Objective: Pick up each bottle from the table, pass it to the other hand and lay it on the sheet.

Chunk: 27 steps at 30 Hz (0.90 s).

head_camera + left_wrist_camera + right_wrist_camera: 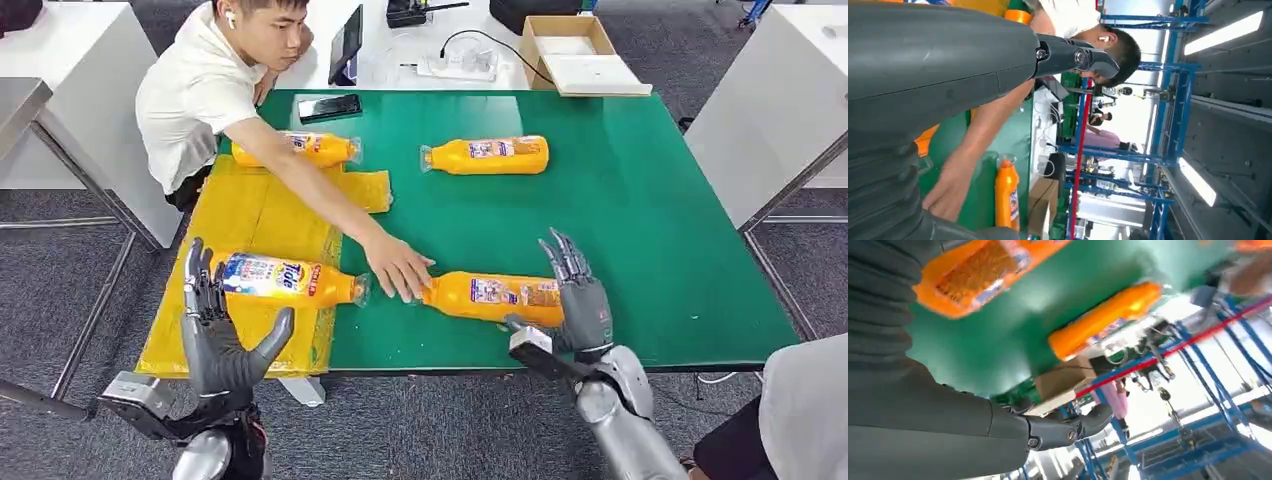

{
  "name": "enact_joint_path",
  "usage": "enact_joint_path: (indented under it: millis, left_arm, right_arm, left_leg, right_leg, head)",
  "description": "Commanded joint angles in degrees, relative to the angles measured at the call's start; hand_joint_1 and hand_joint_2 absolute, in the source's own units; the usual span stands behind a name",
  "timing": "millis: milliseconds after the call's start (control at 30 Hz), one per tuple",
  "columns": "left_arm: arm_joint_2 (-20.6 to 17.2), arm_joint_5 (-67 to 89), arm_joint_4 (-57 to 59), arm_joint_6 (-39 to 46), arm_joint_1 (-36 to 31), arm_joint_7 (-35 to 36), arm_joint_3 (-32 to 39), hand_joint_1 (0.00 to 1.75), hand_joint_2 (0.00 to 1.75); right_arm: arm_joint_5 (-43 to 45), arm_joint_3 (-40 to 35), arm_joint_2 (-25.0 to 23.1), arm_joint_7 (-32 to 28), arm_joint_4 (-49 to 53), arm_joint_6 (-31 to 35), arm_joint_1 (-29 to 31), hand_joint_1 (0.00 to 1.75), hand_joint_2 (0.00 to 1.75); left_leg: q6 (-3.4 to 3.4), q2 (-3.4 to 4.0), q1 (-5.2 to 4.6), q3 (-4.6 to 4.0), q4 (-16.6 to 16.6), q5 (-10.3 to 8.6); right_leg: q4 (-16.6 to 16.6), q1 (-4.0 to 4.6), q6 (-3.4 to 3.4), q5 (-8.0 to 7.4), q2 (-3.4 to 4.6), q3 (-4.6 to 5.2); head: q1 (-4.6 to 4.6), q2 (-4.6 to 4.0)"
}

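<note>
While a person's hand pressed the near bottle at its nine o'clock end, the spread, empty right hand risked colliding with it.

A lab: blue steel framework, white worktables, grey carpet

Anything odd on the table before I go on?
Yes: a person's hand is on the neck of the near bottle, at the other end from where the right hand reaches. Nothing looks spilled or damaged.
</note>
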<state>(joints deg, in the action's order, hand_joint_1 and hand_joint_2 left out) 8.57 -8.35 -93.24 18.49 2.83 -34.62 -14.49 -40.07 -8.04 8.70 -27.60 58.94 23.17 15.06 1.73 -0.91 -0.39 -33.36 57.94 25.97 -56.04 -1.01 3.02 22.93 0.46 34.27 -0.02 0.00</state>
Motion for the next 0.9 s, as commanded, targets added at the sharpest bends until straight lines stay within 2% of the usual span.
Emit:
enact_joint_path:
  millis: [33,133,233,367,733,833,900]
  left_arm:
    - [0.06,0.00,4.31,-0.40,-1.10,1.35,-2.37,0.00,1.75]
    - [0.63,-0.04,6.28,-0.74,-2.04,2.03,-3.67,0.00,1.75]
    - [0.36,-0.01,7.23,-0.87,-3.17,2.43,-4.84,0.00,1.75]
    - [0.11,-0.01,7.63,-0.87,-3.86,3.19,-5.40,0.00,1.75]
    - [0.04,-0.01,7.61,-0.86,-3.76,3.19,-5.39,0.00,1.75]
    - [-0.29,0.16,8.02,-1.14,-4.29,3.98,-6.07,0.00,1.75]
    - [-0.33,0.21,7.65,-1.15,-4.29,3.99,-6.11,0.00,1.75]
  right_arm:
    - [-0.25,-0.94,-0.05,1.58,-17.98,-1.53,8.93,0.00,0.00]
    - [-0.73,-1.64,-1.22,2.01,-21.38,-1.33,10.60,0.00,0.00]
    - [0.13,-2.50,-2.94,3.46,-26.73,-5.33,14.08,0.00,0.00]
    - [1.10,-3.09,-4.58,3.77,-29.88,-7.72,14.90,0.00,0.00]
    - [1.11,-3.14,-4.56,3.65,-29.98,-7.48,14.70,0.00,0.00]
    - [-0.01,-6.19,-3.73,6.02,-33.51,-12.18,15.20,0.00,0.00]
    - [-0.58,-6.90,-3.42,6.32,-33.79,-12.49,15.56,0.00,0.00]
  left_leg:
    - [-0.07,0.03,0.03,0.12,-0.07,0.02]
    - [-0.07,0.05,0.07,0.11,-0.06,0.04]
    - [-0.07,0.09,0.06,0.04,-0.04,0.03]
    - [-0.13,0.17,0.09,0.09,-0.05,0.05]
    - [-0.09,0.01,0.05,0.03,-0.06,0.02]
    - [-0.12,0.04,0.06,0.10,-0.07,0.05]
    - [-0.14,0.03,0.10,0.21,-0.09,0.04]
  right_leg:
    - [0.06,0.04,-0.07,0.01,0.01,-0.11]
    - [0.06,0.07,-0.07,0.00,0.04,-0.12]
    - [0.03,0.05,-0.07,-0.01,0.07,-0.06]
    - [0.05,0.09,-0.13,-0.02,0.12,-0.11]
    - [0.03,0.04,-0.09,0.01,0.01,-0.07]
    - [0.03,0.07,-0.13,0.04,0.00,-0.12]
    - [0.07,0.11,-0.14,0.05,-0.06,-0.24]
  head:
    - [0.00,0.00]
    - [0.00,0.00]
    - [0.00,-0.02]
    - [0.00,-0.02]
    - [0.02,0.00]
    - [-0.02,0.00]
    - [0.00,0.00]
